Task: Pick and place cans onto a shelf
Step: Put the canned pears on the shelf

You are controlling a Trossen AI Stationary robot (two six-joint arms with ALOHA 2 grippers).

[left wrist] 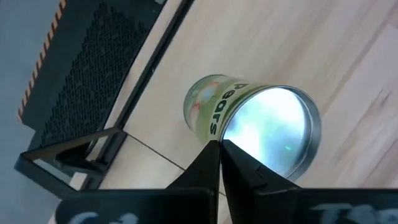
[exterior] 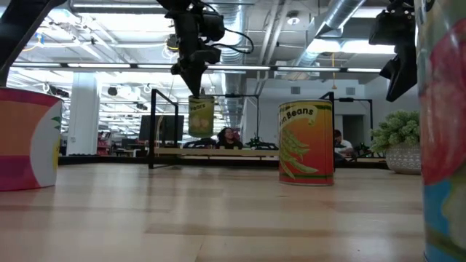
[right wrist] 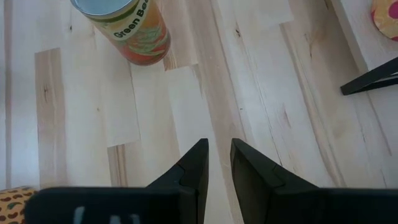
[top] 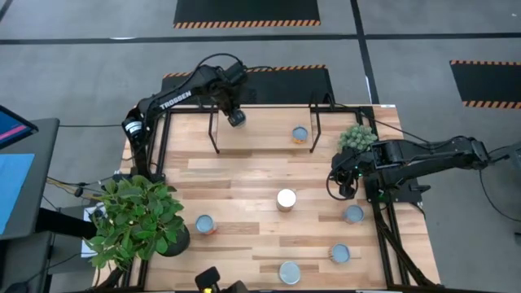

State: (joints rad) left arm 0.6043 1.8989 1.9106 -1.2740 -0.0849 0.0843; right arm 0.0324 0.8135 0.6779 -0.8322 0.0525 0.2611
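My left gripper (top: pixel 236 119) is over the far left of the table, shut on a green "Pears" can (exterior: pixel 201 116) that hangs in the air above the shelf (exterior: pixel 240 151), a low light-wood board on black legs. Another can (top: pixel 300 134) stands at the shelf's right part. A white-topped can (top: pixel 286 198) stands mid-table; the low view shows its orange "Green Beans" label (exterior: pixel 306 142). Several more cans (top: pixel 205 225) (top: pixel 353 214) (top: pixel 340 254) stand nearer the front. My right gripper (right wrist: pixel 217 155) waits at the right edge, open, with nothing between its fingers. My left gripper pinches the rim of the Pears can's silvery top (left wrist: pixel 231 138) between its two fingertips (left wrist: pixel 210 155). The fingers come from above, pointing steeply down. The can hangs below them, lifted clear of the shelf and slightly tilted.
A large leafy plant (top: pixel 138 220) stands at the table's near left corner and a small potted plant (top: pixel 356 137) at the far right by the shelf's leg (top: pixel 313 122). A red-labelled can (exterior: pixel 29 138) and another at the right edge (exterior: pixel 444 131) stand close to the low camera.
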